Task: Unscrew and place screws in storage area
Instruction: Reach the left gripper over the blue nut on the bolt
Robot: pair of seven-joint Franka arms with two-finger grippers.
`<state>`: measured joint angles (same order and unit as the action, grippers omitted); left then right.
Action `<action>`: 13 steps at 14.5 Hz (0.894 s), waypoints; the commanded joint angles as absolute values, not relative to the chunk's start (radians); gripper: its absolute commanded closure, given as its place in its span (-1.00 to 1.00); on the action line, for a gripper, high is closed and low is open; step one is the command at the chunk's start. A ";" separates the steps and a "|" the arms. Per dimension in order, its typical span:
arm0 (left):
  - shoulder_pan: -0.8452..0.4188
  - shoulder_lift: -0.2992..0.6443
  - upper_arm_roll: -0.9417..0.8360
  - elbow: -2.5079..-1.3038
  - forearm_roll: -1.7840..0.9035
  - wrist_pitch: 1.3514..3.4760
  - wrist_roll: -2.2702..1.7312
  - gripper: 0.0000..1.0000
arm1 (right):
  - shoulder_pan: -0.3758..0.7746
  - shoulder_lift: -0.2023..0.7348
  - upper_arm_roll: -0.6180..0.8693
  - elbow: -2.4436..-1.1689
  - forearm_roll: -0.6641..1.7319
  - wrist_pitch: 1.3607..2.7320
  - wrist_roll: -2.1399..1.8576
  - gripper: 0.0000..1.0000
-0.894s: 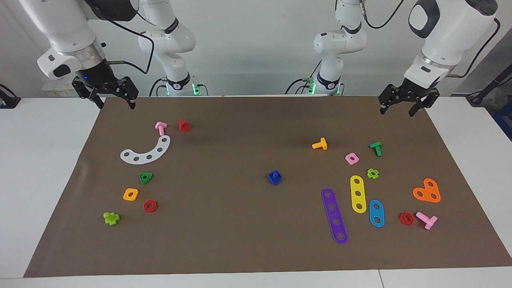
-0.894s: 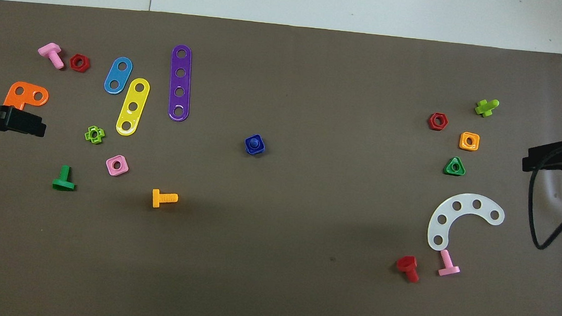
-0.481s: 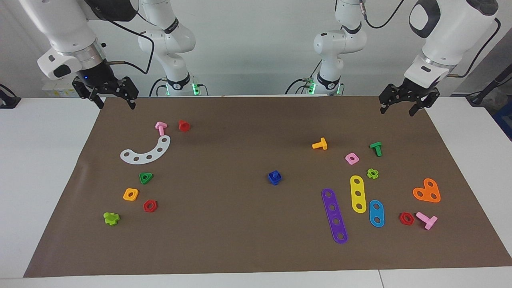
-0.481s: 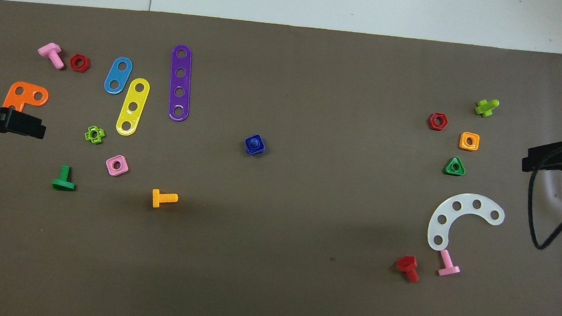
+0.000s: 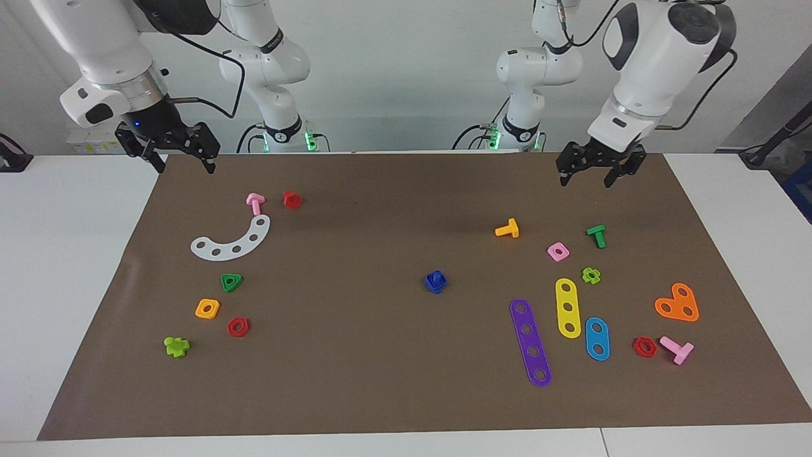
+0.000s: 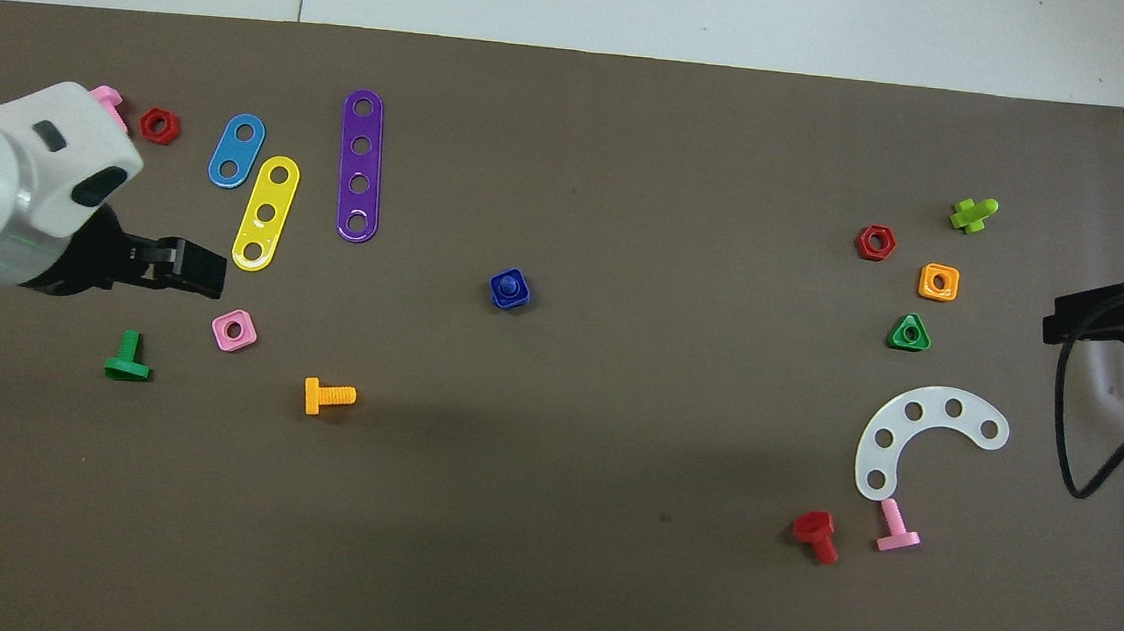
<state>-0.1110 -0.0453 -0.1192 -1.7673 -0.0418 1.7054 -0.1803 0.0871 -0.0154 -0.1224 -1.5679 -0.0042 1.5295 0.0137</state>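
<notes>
Screw sat mid-mat in its blue nut, untouched. Left gripper had swung inward over the mat since a moment ago, fingers apart, likely starting its approach. Right gripper waited at the mat's edge, fingers apart.

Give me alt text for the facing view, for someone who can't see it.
A dark-blue screw sits in a blue nut mid-mat on a brown mat strewn with coloured toy nuts, bolts and hole-strips. The left gripper and right gripper hang open above the mat's robot-side edge, holding nothing.
</notes>
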 commanded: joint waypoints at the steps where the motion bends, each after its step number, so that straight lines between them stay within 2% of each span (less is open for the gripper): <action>1: -0.222 0.039 -0.106 -1.755 -0.054 1.784 -0.403 -0.99 | 0.071 -0.035 -0.110 -1.588 0.000 1.523 -0.003 -1.00; 4: -0.297 0.147 -0.106 -1.724 -0.055 1.919 -0.644 -0.90 | 0.071 -0.035 -0.109 -1.588 0.000 1.523 -0.003 -1.00; 7: -0.343 0.193 -0.106 -1.723 -0.057 2.018 -0.765 -0.87 | 0.071 -0.035 -0.109 -1.589 0.000 1.523 -0.003 -1.00; 9: -0.393 0.265 -0.103 -1.706 -0.052 2.089 -0.875 -0.84 | 0.071 -0.035 -0.109 -1.589 0.000 1.523 -0.003 -1.00; 13: -0.452 0.385 -0.100 -1.680 -0.009 2.175 -0.948 -0.72 | 0.071 -0.040 -0.110 -1.601 0.000 1.541 0.008 -1.00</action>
<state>-0.4090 0.3053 -0.1214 -1.7213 -0.0376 2.1427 -0.9037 0.0870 -0.0160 -0.1224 -1.5697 -0.0042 1.5296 0.0137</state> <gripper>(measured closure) 0.123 0.000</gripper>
